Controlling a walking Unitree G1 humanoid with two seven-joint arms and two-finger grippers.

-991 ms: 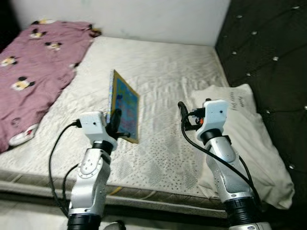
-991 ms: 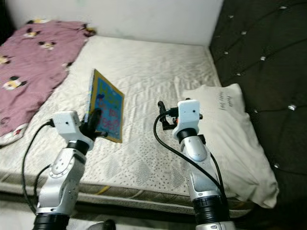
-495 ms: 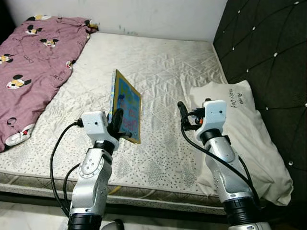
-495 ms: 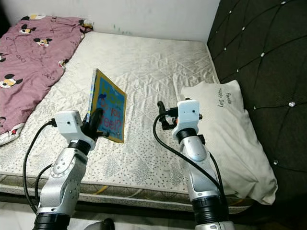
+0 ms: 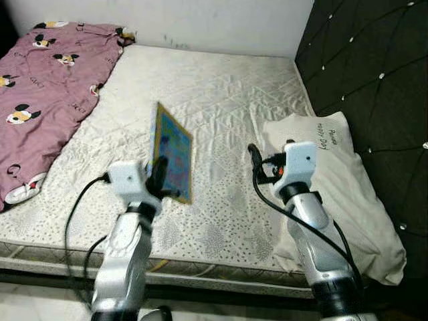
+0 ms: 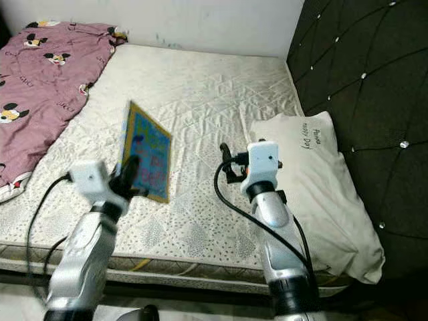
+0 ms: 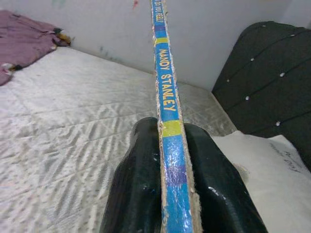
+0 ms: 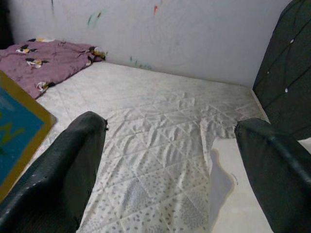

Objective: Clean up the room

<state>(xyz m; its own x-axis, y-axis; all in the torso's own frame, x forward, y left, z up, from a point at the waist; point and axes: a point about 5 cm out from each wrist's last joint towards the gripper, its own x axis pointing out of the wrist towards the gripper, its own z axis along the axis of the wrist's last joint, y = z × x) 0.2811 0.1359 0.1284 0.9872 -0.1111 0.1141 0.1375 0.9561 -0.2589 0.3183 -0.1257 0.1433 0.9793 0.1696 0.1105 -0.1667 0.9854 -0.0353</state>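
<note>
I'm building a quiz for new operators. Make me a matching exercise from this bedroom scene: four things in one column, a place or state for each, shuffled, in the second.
Things:
1. book
2. pillow
3. blanket
4. right claw

Places or states:
A. open, holding nothing, above the mattress
B. lying against the dark padded headboard
C. pinched upright in the left claw
D. spread over the far left side of the bed

Pairs: 1-C, 2-B, 3-D, 4-A
</note>
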